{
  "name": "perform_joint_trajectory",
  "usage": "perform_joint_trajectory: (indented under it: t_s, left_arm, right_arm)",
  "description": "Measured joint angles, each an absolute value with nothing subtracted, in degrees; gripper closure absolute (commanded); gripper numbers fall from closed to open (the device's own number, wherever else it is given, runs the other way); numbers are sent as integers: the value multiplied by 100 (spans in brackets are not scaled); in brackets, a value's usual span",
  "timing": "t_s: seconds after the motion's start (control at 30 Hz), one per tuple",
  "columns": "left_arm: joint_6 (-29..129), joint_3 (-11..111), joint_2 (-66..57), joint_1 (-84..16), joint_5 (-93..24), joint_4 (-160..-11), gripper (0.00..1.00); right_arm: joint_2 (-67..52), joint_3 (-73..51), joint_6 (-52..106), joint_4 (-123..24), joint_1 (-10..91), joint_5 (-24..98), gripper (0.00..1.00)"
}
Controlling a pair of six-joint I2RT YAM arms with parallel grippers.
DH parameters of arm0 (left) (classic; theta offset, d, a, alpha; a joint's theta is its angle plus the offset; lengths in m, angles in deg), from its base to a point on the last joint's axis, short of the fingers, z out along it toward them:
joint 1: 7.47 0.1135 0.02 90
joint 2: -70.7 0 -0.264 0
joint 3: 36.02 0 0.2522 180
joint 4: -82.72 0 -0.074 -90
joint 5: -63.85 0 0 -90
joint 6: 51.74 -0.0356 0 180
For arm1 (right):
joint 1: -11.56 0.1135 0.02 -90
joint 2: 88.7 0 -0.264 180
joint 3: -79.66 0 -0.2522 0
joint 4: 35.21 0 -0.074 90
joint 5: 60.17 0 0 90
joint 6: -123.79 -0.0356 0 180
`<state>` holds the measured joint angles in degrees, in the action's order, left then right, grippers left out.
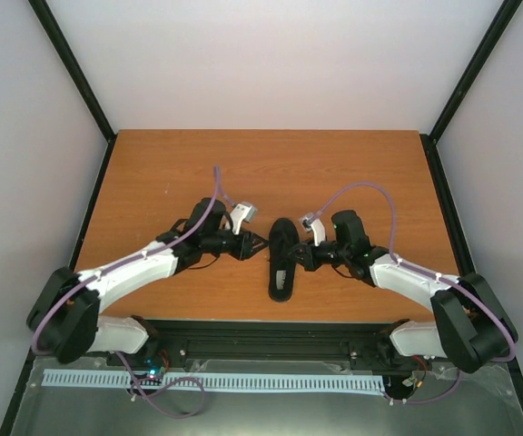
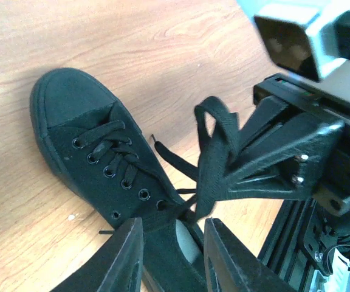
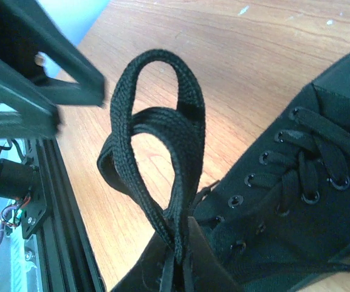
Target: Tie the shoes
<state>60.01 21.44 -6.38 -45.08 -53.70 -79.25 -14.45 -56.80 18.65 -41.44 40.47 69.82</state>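
Note:
The black shoe (image 1: 281, 272) lies on the wooden table between my two arms, toe pointing away. It also shows in the left wrist view (image 2: 96, 158) and the right wrist view (image 3: 308, 182). My right gripper (image 3: 184, 246) is shut on a doubled loop of black lace (image 3: 163, 134) and holds it up beside the shoe's top eyelets. The left wrist view shows that gripper (image 2: 272, 164) with the loop (image 2: 214, 146). My left gripper (image 2: 174, 230) is part open, its fingers (image 2: 126, 258) by the shoe's left edge, short of the held loop. A loose lace end (image 2: 169, 159) trails onto the table.
The wooden table (image 1: 152, 173) has black frame posts at its back corners. A black rail (image 1: 271, 341) runs along the near edge, close behind the shoe's heel. White walls enclose the sides and back.

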Motion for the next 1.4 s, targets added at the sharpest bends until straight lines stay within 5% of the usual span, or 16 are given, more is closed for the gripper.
perform_joint_trajectory:
  t_s: [0.17, 1.4]
  left_arm:
    - [6004, 1808, -74, -4587, -5267, -8292, 69]
    - [5617, 2066, -1714, -5260, -5165, -9381, 71]
  right_arm:
    - [-1521, -5674, 1695, -4466, 4040, 6879, 97]
    - [-1720, -5553, 888, -4811, 3713, 7216, 97]
